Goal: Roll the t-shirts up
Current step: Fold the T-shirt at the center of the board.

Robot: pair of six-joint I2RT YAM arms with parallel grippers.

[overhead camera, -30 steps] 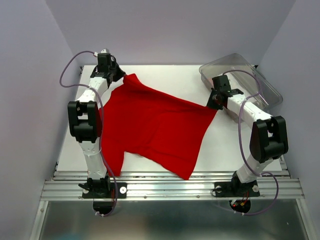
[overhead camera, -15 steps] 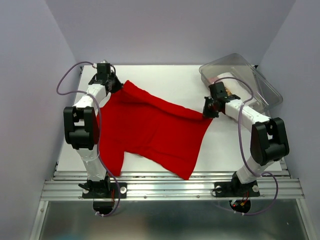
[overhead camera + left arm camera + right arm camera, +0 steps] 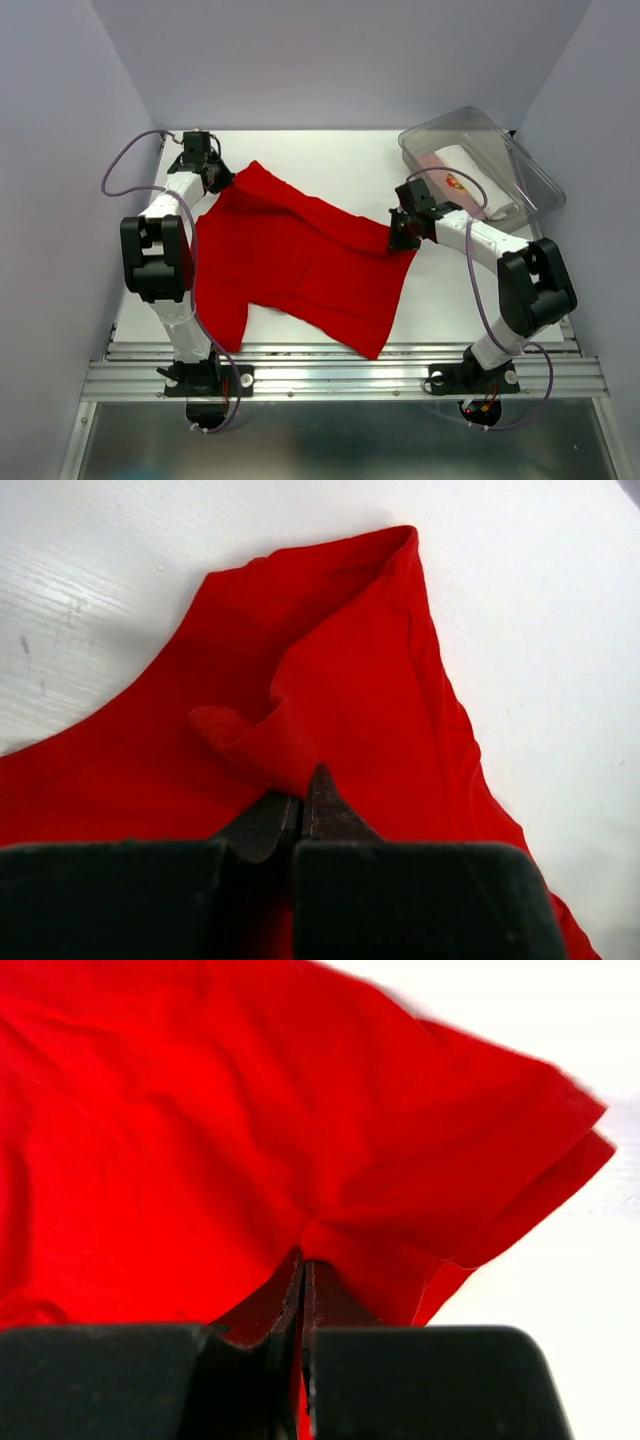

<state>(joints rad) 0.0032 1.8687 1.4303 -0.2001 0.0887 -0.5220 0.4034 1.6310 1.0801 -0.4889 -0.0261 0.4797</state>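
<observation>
The red t-shirt [image 3: 300, 265] lies spread out on the white table [image 3: 340, 160], mostly on the left half. The left gripper [image 3: 300, 802] is pinched tight on a fold at the shirt's far corner. The right gripper [image 3: 303, 1263] is pinched tight on the shirt's right edge. A white roll [image 3: 472, 168] with a bit of red print sits in the clear bin [image 3: 540, 178] at the far right.

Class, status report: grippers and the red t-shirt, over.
Left gripper shut on red t-shirt, far corner. Right gripper shut on its right edge. Shirt spread out, unrolled. Bin far right, clear of it.
</observation>
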